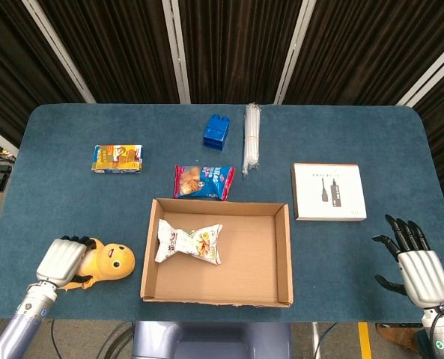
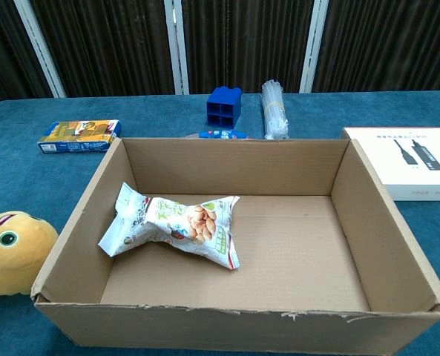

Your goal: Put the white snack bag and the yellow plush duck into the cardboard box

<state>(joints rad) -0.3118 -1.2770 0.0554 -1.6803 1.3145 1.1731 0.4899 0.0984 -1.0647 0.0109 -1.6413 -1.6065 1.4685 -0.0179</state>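
Observation:
The white snack bag (image 1: 189,243) (image 2: 171,226) lies inside the cardboard box (image 1: 284,254) (image 2: 227,167), toward its left side. The yellow plush duck (image 1: 111,262) (image 2: 12,252) lies on the blue table just left of the box. My left hand (image 1: 61,261) sits on the duck's left end with its fingers curled around the body, gripping it. My right hand (image 1: 415,262) rests at the table's front right corner, fingers spread and holding nothing, far from the box. The chest view shows neither hand plainly.
Behind the box lie a red-and-blue snack bag (image 1: 204,182), a blue block (image 1: 217,132) and a bundle of clear straws (image 1: 251,138). An orange snack carton (image 1: 117,158) is at the back left. A flat white box (image 1: 329,192) lies right of the cardboard box.

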